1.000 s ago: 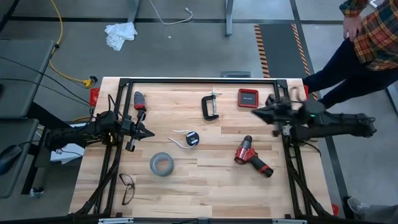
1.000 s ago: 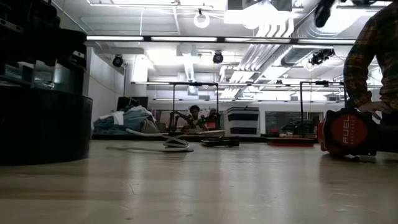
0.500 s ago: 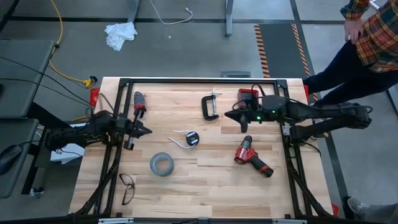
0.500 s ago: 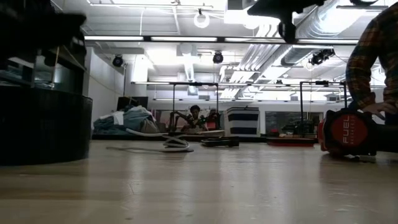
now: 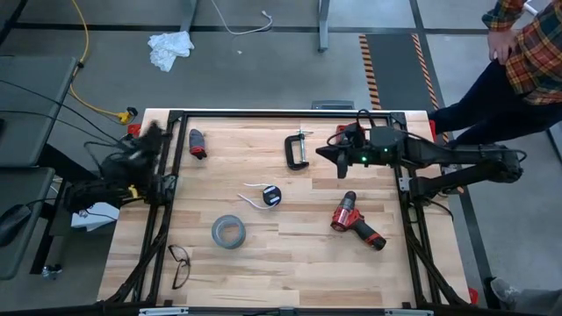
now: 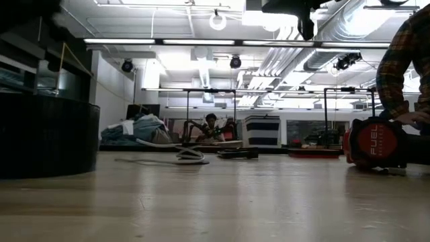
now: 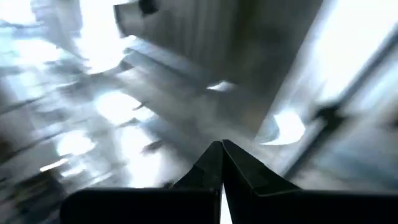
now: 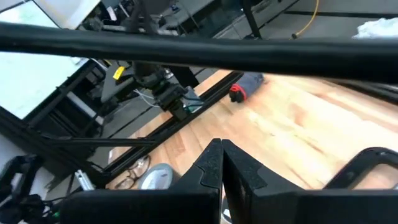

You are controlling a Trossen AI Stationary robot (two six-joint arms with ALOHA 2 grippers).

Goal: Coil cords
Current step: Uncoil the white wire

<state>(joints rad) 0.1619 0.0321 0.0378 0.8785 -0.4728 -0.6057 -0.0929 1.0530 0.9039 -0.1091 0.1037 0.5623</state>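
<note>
- Both hands clenched, holding nothing: right hand [image 5: 321,155] near the clamp, left hand [image 7: 221,163] off the counter's left edge.
- Open wide over the cord [image 5: 252,199] before descending beside its spool [image 5: 272,197].

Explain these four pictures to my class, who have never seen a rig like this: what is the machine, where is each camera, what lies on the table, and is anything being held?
The machine is two dark robot arms at a wooden table. One camera looks straight down, one sits at table-top height, and one rides on each wrist.

From above, the left gripper is at the table's left edge, blurred. The right gripper hangs over the far side, near a black clamp. Both are shut and hold nothing.

In the middle lies the thin white cord joined to its small black spool, untouched. Also there: a grey tape roll, a red drill, glasses and a red-and-black tool.

A person in a plaid shirt stands beside the table.
</note>
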